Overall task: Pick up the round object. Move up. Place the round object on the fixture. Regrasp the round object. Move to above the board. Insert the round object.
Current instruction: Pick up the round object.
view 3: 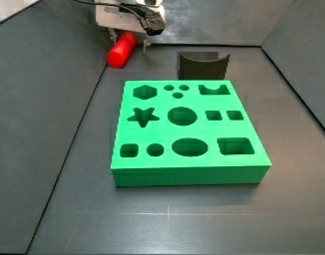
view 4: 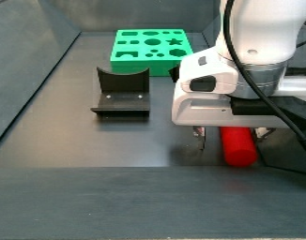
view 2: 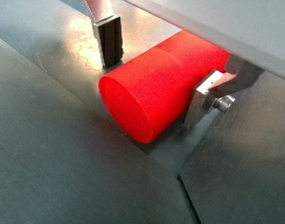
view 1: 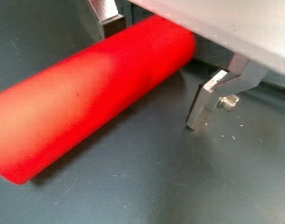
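The red cylinder peg lies flat on the dark tabletop, well apart from the green board. The claw is lowered astride it, fingers parted, not yet gripping. Before closing, the pads should be centred squarely across the peg's width.

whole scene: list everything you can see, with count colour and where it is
round object: one, bright red, lying on the dark floor beyond the board's far corner, between the gripper's fingers
board: one, bright green with shaped cut-outs, flat on the floor mid-scene
fixture: one, dark grey-black, standing on the floor beside the board, nothing on it
floor: one, dark grey, under everything
gripper: one, silver fingers with dark pads, low over the floor astride the round object, jaws open
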